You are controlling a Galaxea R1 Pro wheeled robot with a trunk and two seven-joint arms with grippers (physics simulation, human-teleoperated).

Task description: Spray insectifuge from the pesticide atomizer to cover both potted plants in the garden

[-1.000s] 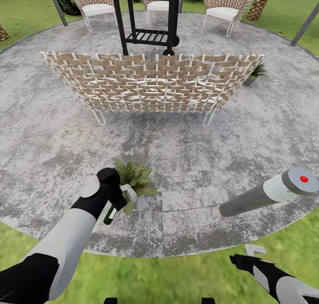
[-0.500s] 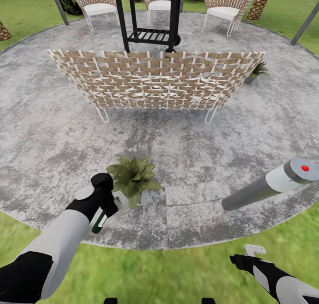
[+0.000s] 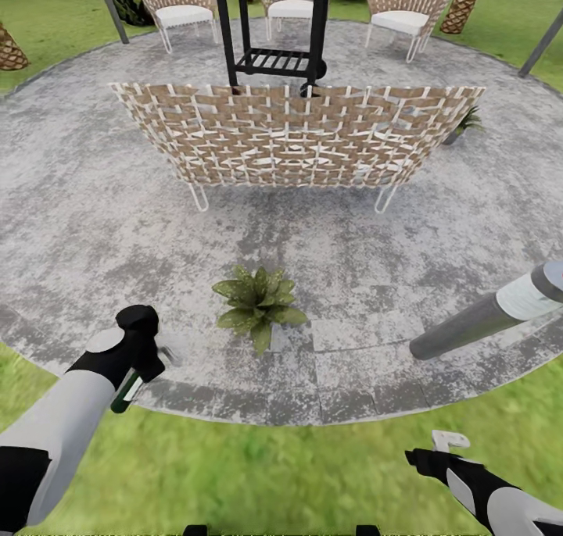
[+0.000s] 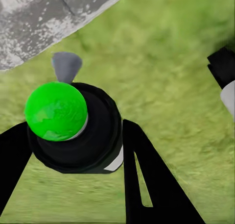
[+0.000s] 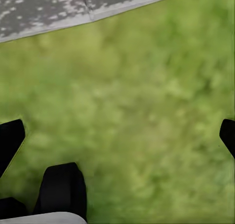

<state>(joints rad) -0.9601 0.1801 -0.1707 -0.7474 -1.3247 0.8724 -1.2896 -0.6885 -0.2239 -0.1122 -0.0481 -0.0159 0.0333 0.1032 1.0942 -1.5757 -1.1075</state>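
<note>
A: What changed over the last second?

B: The whole head view has slid, so the camera moved. Beyond that, the left gripper [image 3: 148, 356] was right against the potted plant [image 3: 258, 305] and is now well apart from it, out near the patio's [image 3: 94, 231] edge, next to the lawn [image 3: 258, 473].

A: Where is the pesticide atomizer?

B: In the left gripper. In the head view the pesticide atomizer [image 3: 127, 391] shows as a dark green body with a white label patch below the wrist; in the left wrist view its green end sits between the two dark fingers [image 4: 142, 175], which pinch it.

A: How will it handle?

B: I judge it light and rigid, probably smooth plastic, so it could twist in the pinch. Holding it near the top, as now, looks right; the spray head must stay free and aimed.

A: And the right gripper [image 3: 447, 447]?

B: Low over the grass. One pale bracket shows in the head view, and the right wrist view has dark shapes at both edges, but I cannot tell whether the fingers are spread or pressed together.

A: The surroundings?

B: Flat mottled paving, with open room around the near plant. A woven bench [image 3: 297, 134] stands beyond it, the second potted plant [image 3: 467, 122] by the bench's far end, and a grey post [image 3: 485, 321] leans in at the right.
</note>
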